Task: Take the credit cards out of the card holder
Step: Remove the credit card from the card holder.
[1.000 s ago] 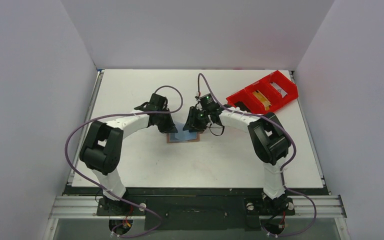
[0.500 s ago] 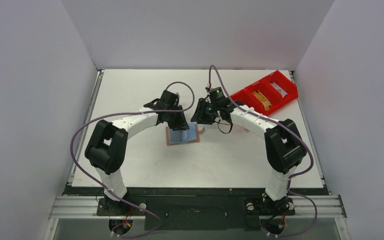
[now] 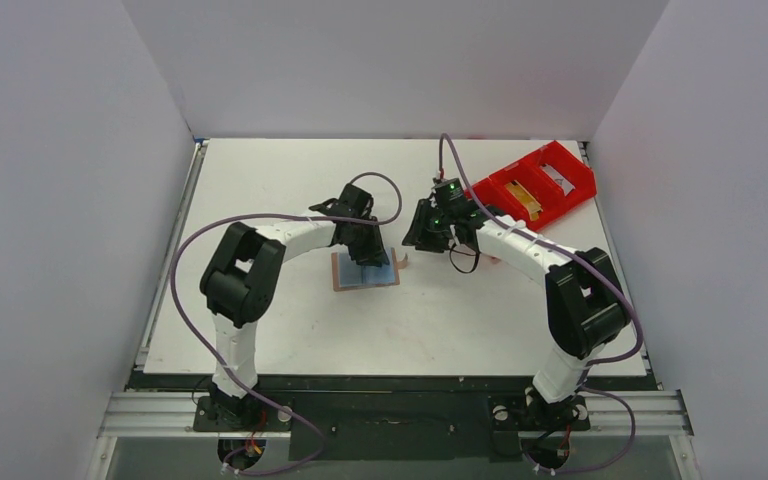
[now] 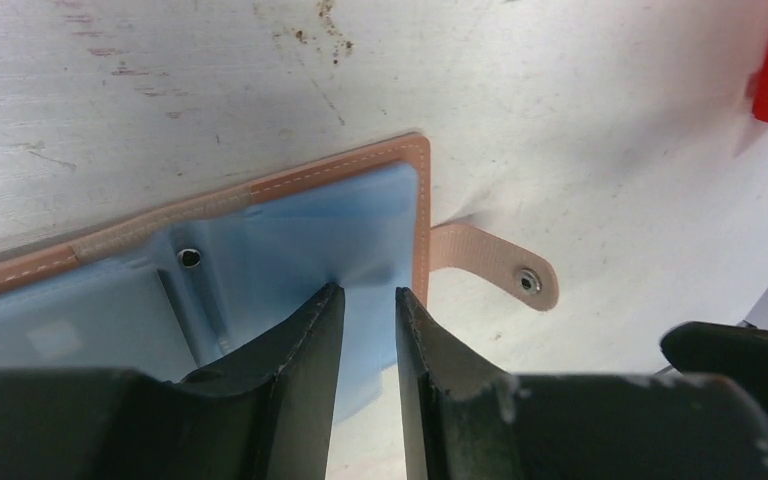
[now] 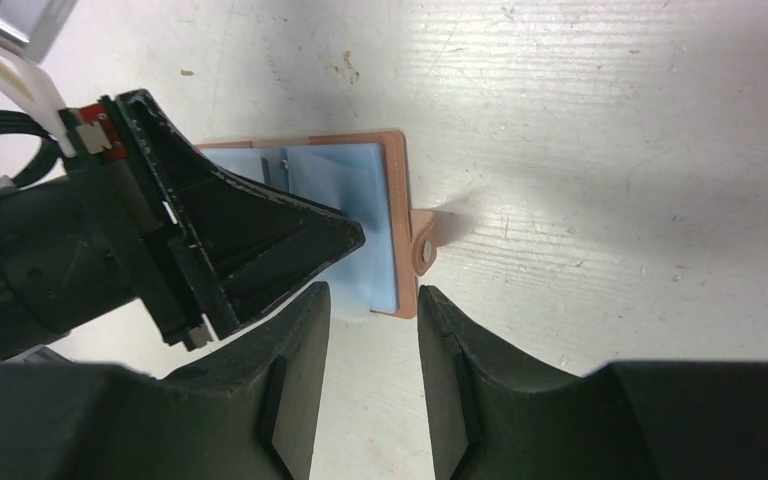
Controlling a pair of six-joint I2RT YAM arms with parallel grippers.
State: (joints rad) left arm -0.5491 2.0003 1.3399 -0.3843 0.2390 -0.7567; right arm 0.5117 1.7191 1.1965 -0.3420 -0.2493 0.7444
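Note:
The card holder (image 3: 342, 272) lies open on the table, tan outside and pale blue inside (image 4: 290, 230), its snap tab (image 4: 505, 270) pointing right. My left gripper (image 4: 370, 292) is open by a narrow gap, its tips resting on the right blue face with nothing pinched; it shows as the black wedge (image 5: 260, 240) in the right wrist view. A lighter blue sheet (image 5: 365, 285) overlaps the holder's near edge; I cannot tell whether it is a credit card. My right gripper (image 5: 373, 290) hangs open and empty above bare table just right of the holder (image 5: 400, 180).
A red compartment tray (image 3: 480, 195) stands at the back right, with a yellowish piece (image 3: 530, 200) and a grey piece (image 3: 558, 178) in it. White walls close the table on three sides. The left arm's cable (image 3: 260, 218) loops over the left half.
The left gripper moved right onto the holder and went from shut to slightly open. The right gripper drew back to the right, away from the holder. A flap that stood up now lies flat.

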